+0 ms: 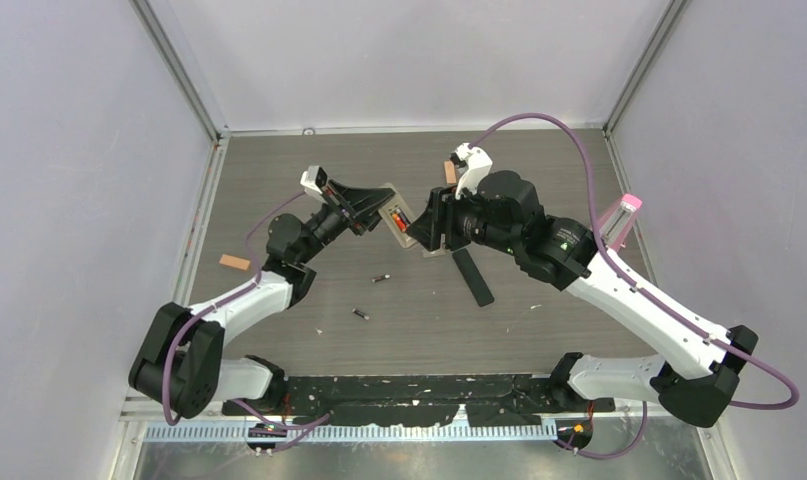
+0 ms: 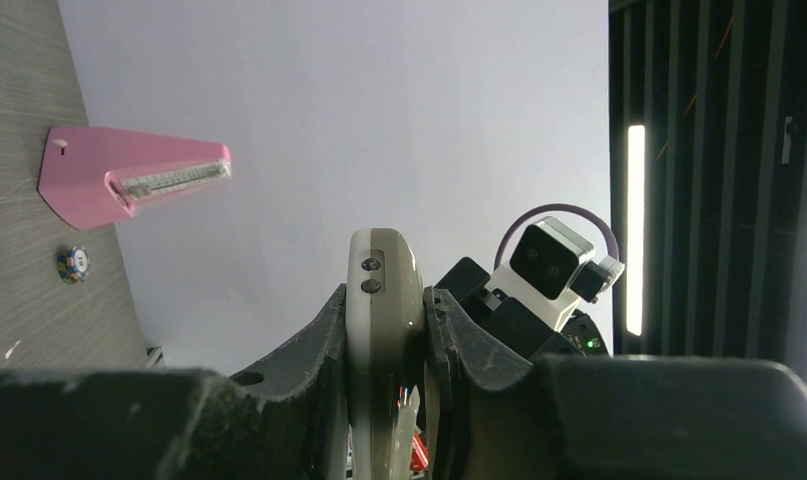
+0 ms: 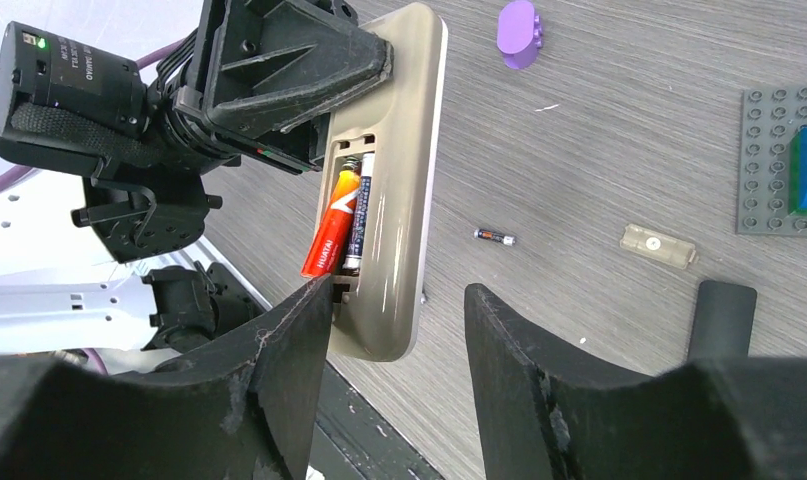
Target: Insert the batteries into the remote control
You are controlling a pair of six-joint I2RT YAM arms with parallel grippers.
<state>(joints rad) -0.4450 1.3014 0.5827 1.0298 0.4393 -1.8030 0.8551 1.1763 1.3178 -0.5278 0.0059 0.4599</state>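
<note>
In the top view, the left gripper (image 1: 372,212) holds the remote control (image 1: 401,224) up off the bench (image 1: 279,160), in the middle of the frame. The right gripper (image 1: 434,228) is just beside the remote on its other side. A loose battery (image 1: 381,278) lies on the bench below them.

In the left wrist view, the left gripper (image 2: 384,345) is closed narrow on the remote control (image 2: 384,295), with one finger on each side.

In the right wrist view, the back of the remote is open. An orange battery (image 3: 331,232) lies next to a dark battery (image 3: 359,215) in the slot, but its lower end sticks out. The right gripper (image 3: 399,292) is about half open and holds nothing. One finger is close to that end.

I think the step is pushing the orange battery in. Next it needs a soft push down flat while the left gripper keeps the remote steady.
</note>
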